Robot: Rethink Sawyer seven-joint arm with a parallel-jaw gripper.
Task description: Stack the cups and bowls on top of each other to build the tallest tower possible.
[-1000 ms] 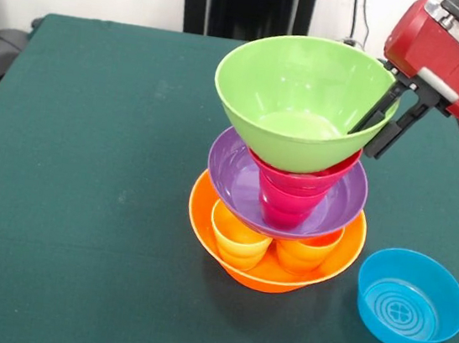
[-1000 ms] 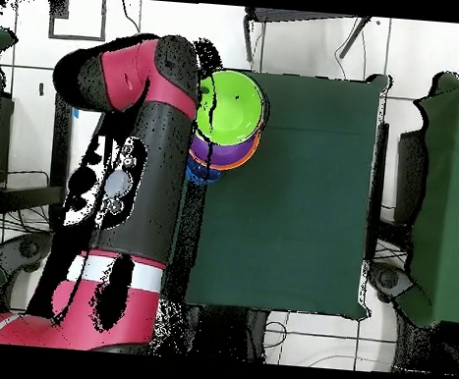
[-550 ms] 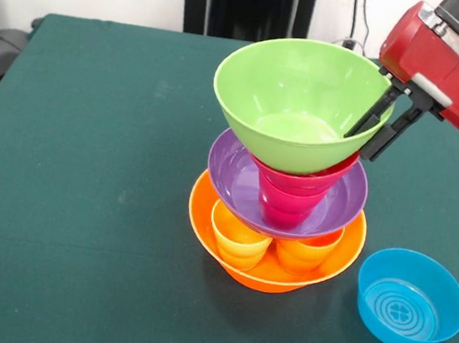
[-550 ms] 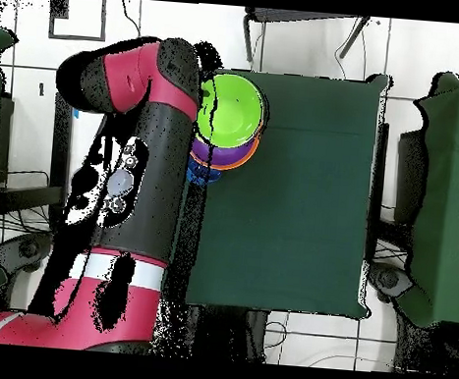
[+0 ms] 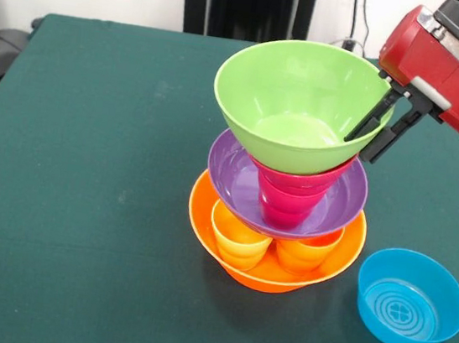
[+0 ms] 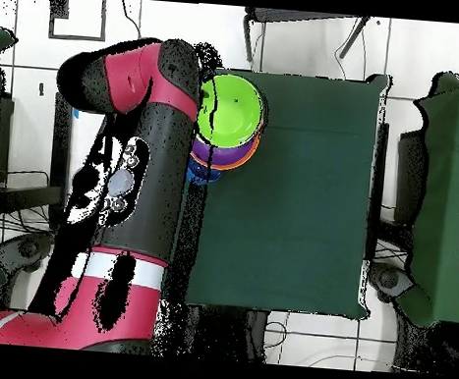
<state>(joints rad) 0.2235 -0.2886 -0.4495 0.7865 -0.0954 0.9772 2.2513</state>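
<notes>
Front view, tower (image 5: 282,187): large orange bowl (image 5: 226,260) at the base on the green bench (image 5: 87,161), yellow cup (image 5: 238,236) and orange cup (image 5: 305,251) inside it, purple bowl (image 5: 232,180) over them, red cup (image 5: 289,198) in the purple bowl, lime green bowl (image 5: 293,104) on top.
Front view, pincer (image 5: 381,128): clenched on the lime green bowl's rim, one finger inside the wall, one outside.
Front view, change: over the last second the lime bowl's tilt looks unchanged and it is still held slightly tilted on the red cup; the wrist has shifted only slightly.
Front view, unstacked: light blue bowl (image 5: 409,298) stands apart on the bench, beside the tower.
Overhead view, tower: lime green bowl (image 6: 235,107) covers most of the stack near a bench corner; purple and orange rims show at its edge. The arm (image 6: 141,171) hides the pincer.
Meaning for task: placement looks about finished; release is probably next, then the blue bowl. The narrow red cup support may make the top tippy.
</notes>
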